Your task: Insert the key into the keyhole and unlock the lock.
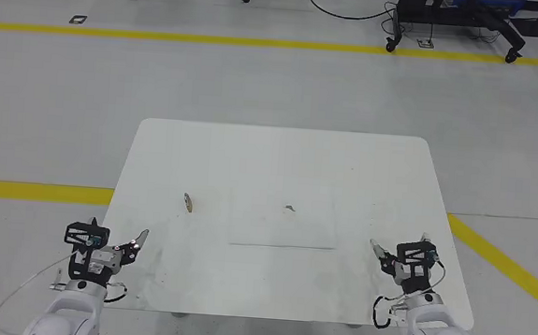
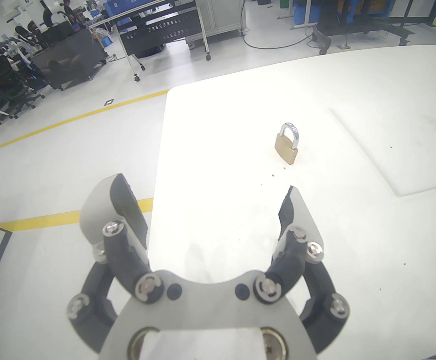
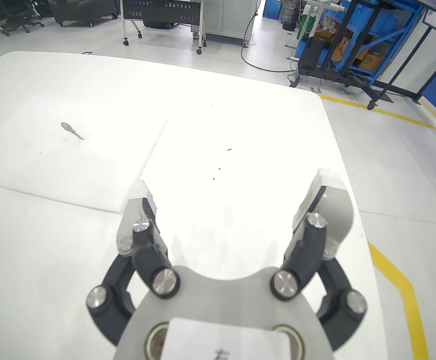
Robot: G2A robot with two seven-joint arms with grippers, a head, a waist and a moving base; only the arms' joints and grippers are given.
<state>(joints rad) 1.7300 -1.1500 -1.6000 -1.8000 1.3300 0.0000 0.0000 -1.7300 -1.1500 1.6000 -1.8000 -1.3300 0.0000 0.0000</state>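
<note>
the key [image 3: 72,130] lies flat on a thin white mat [image 3: 68,170], ahead of your right pincer [image 3: 235,185] and off toward the other arm's side, well apart from it. the lock [image 2: 287,145] stands shackle-up ahead of your left pincer [image 2: 204,191], near but untouched. both pincers hang wide open and empty at the near corners of the white table [image 1: 390,176], probably so each can take its own piece. beyond the table you have grey floor, yellow lines and wheeled carts.

Lock [image 2: 287,146] left of key [image 3: 72,130], on table [image 1: 381,175]
</note>
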